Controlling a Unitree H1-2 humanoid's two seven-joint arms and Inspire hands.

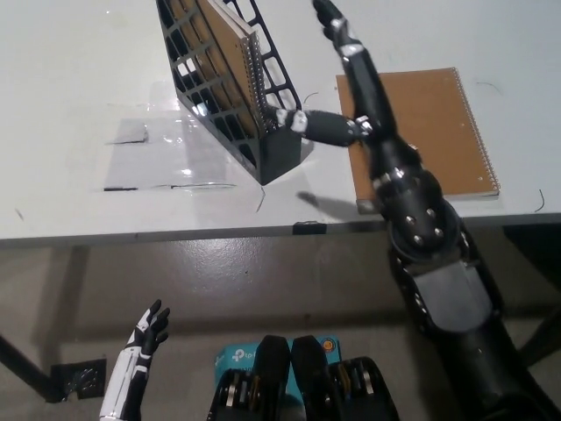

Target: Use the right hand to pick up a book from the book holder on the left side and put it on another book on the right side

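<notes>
Book [230, 66] in holder [263, 132] is cut off at top; right hand [351, 83] fingers spread.

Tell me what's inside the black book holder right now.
The book holder has brown spiral-bound books standing tilted in it. How many cannot be told, since the lattice wall covers their lower parts. The right hand is open beside it.

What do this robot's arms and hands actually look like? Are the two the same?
No. The right arm is bulky and black, built of rounded segments with small silver bolts, ending in a slim black right robot hand with pale patches on its fingers. The left robot hand is white with dark fingers on a slender white forearm. No loose cables show.
</notes>
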